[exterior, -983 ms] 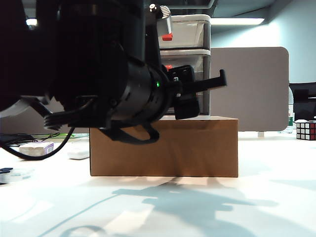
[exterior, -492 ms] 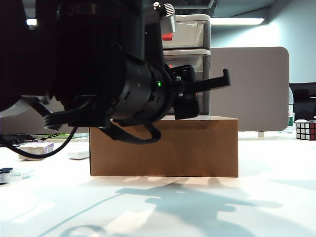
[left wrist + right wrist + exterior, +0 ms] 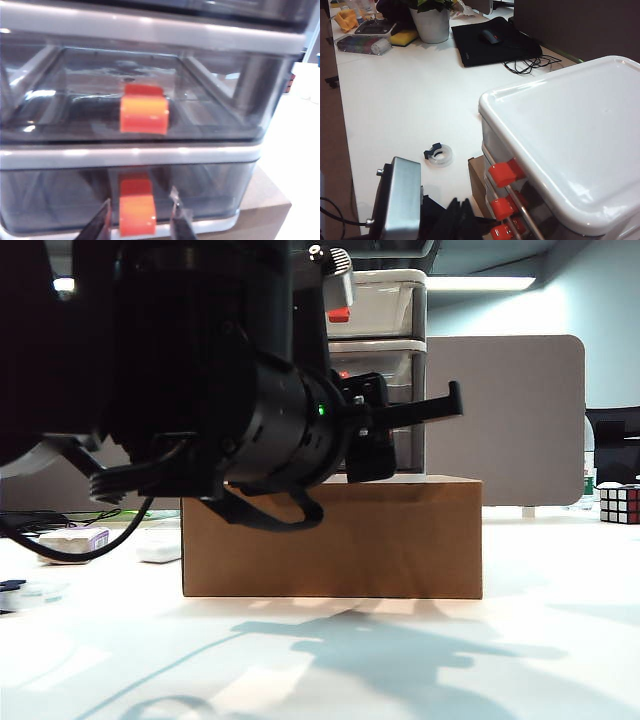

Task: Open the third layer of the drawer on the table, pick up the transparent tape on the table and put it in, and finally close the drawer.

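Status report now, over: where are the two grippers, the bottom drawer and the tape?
Left gripper astride third layer handle, jaws not yet tight. Third layer shut. Transparent tape lying on table. Right gripper not in view. Nothing in the way.

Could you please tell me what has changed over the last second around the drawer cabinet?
Very little: in the exterior view the left arm and its pincer shifted only slightly. In the left wrist view the fingers flank the lowest red-orange handle of the smoky grey three-tier cabinet; contact unclear. The brown cardboard box and clear tape roll on the white table stayed put.
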{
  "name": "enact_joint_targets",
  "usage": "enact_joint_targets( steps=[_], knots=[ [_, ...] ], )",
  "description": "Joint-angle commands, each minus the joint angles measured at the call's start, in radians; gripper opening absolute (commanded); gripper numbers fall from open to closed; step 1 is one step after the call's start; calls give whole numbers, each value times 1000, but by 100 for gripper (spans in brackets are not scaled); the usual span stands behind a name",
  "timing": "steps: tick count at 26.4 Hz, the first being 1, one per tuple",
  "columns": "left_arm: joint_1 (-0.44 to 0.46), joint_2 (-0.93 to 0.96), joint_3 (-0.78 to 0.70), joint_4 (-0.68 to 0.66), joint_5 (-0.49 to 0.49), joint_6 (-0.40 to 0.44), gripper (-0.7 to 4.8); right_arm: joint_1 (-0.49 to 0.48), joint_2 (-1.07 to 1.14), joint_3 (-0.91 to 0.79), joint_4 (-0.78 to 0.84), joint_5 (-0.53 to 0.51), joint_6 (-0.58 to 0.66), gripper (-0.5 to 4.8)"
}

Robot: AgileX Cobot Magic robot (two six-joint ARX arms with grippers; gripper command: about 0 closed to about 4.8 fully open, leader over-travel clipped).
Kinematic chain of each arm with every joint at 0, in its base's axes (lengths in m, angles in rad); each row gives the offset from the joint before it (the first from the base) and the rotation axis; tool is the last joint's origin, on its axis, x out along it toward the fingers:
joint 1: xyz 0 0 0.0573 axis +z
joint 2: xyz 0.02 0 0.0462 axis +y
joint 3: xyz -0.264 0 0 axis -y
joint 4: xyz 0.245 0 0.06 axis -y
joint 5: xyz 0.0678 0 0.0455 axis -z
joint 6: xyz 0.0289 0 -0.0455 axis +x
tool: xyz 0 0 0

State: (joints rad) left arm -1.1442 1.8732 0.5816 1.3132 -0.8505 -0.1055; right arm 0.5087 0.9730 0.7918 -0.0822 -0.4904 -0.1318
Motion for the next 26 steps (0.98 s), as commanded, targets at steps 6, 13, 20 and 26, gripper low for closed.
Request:
enact_joint_targets(
  steps=[6, 13, 20, 26],
  knots=[
    [6, -2, 10, 11, -24, 1, 143, 6, -2, 4, 3, -2, -3, -5],
    [12, -2, 11, 4, -20, 1, 142, 7, -2, 4, 2, -2, -3, -5],
    [12, -1, 11, -16, -1, 1, -6, 12, -2, 4, 0, -2, -3, -5],
    [-25, -1, 5, -23, -54, 0, -6, 12, 69, 4, 4, -2, -4, -5]
  ],
)
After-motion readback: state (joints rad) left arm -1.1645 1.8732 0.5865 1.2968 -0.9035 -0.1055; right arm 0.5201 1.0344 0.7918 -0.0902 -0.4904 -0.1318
